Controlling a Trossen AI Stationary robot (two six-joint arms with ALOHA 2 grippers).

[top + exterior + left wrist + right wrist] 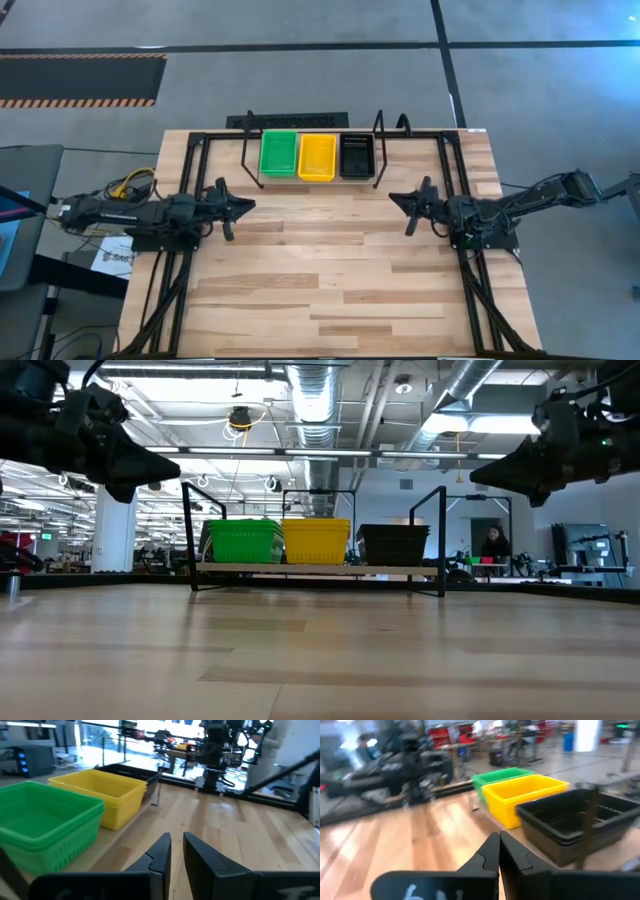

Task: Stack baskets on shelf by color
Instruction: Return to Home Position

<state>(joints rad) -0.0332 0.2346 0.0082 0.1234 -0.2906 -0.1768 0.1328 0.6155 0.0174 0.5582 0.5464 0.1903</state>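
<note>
Since the shelf [378, 150] lies midway ahead, neither gripper is nearer. Left gripper [250, 206] barely ajar, right gripper [392, 197] closed, both empty

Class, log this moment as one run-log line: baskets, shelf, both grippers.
shelf: green stack, yellow stack, black stack side by side | left gripper: narrowly open, empty | right gripper: shut, empty | both clear of shelf

A light wooden table [330, 280] stands on grey floor [300, 25] marked with hazard stripes [80, 102]. A person [493, 544] shows in the room beyond.
</note>
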